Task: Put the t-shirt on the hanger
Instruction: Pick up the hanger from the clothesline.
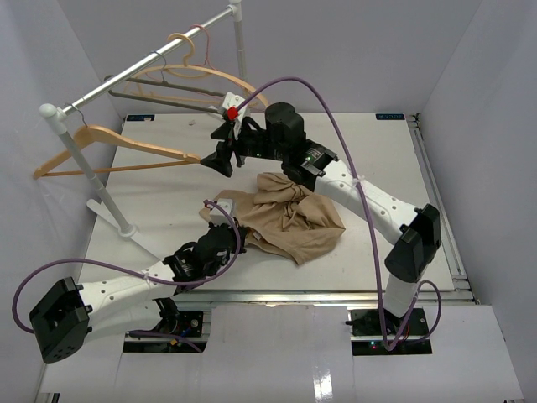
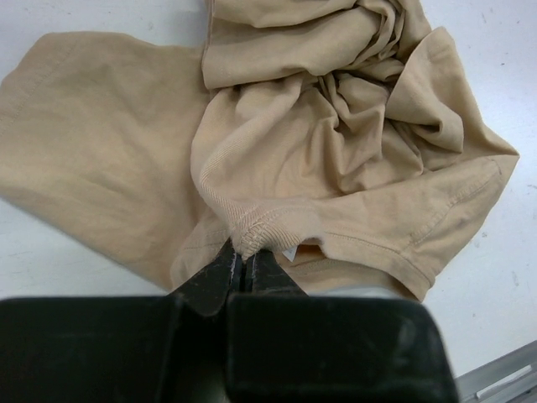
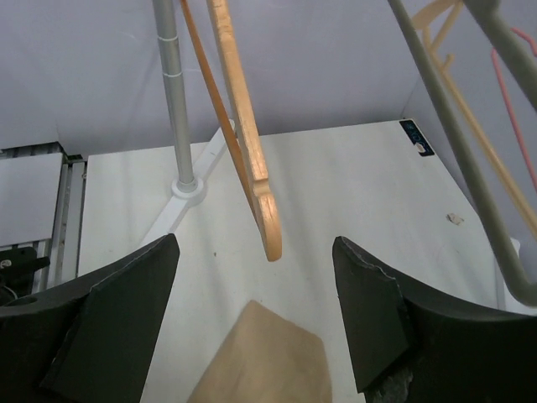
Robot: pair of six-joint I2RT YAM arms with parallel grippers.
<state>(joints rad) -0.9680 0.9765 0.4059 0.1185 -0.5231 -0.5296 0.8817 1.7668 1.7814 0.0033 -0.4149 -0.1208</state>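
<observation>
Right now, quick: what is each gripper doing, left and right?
Left gripper: closed on the t-shirt, at its ribbed collar.
Right gripper: open, holding nothing; the hanger end hangs between its fingers, untouched.

The setting is showing itself as a robotics lab cell, not a home. Plain pale walls point(image 1: 352, 50) are boxing in a white table point(image 1: 377, 151), and a left arm point(image 1: 126, 290) and right arm point(image 1: 369, 197) are sitting bolted at its near edge, trailing purple cables point(image 1: 295, 80). A bare metal clothes rail point(image 1: 126, 69) is carrying a wooden hanger point(image 1: 138, 143), and a tan t-shirt point(image 1: 294, 218) is lying crumpled on the tabletop.
</observation>
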